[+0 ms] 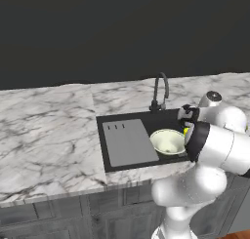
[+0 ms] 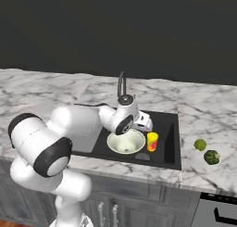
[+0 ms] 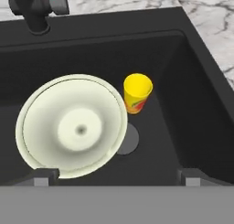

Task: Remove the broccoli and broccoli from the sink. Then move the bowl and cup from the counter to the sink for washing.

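Observation:
The pale cream-green bowl (image 3: 73, 125) sits in the black sink (image 3: 183, 58), and the yellow cup (image 3: 137, 93) stands upright just beside its rim. My gripper (image 3: 117, 177) hovers above them, open, its fingertips (image 3: 45, 176) wide apart with nothing between them. From the right base view, the gripper (image 2: 144, 124) hangs over the basin between the bowl (image 2: 126, 141) and the cup (image 2: 152, 141). Two broccoli florets lie on the counter right of the sink: a yellowish-green one (image 2: 200, 144) and a darker one (image 2: 212, 157). The left base view shows the bowl (image 1: 167, 141) beside my forearm.
The dark gooseneck tap (image 1: 160, 91) rises behind the basin. A grey flat panel (image 1: 128, 141) covers the sink's left part. A round drain (image 3: 127, 139) lies next to the bowl. White marble counter (image 2: 46, 91) spreads to both sides, over grey cabinet fronts.

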